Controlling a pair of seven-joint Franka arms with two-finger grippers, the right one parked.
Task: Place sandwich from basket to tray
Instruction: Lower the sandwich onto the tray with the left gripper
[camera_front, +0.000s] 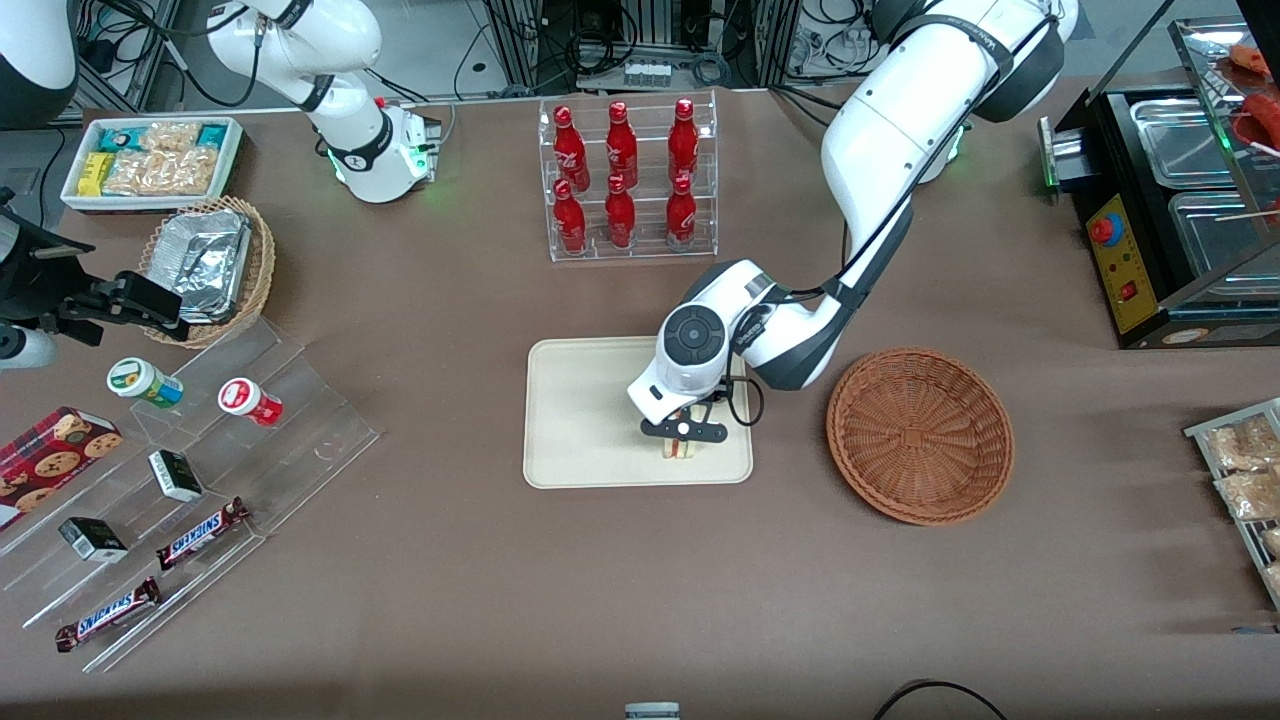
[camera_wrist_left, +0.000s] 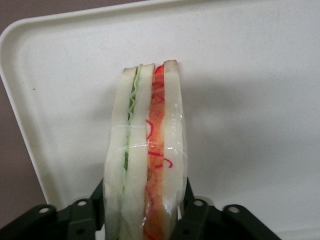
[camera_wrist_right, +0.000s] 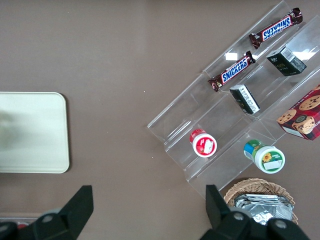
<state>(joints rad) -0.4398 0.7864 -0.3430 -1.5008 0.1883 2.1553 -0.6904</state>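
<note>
Holding the sandwich (camera_front: 682, 449) edge-up between its two fingers, the hand (camera_front: 684, 432) is low over the tray (camera_front: 585, 415), near the corner closest to the front camera on the basket (camera_front: 920, 434) side. Advice: lower until the bread edge touches, open slowly, lift straight up so it doesn't topple off the rim. Wrist view shows the fingers (camera_wrist_left: 97, 200) clamped on the wrap; front view shows the basket empty on the tabletop (camera_front: 640, 600).
</note>
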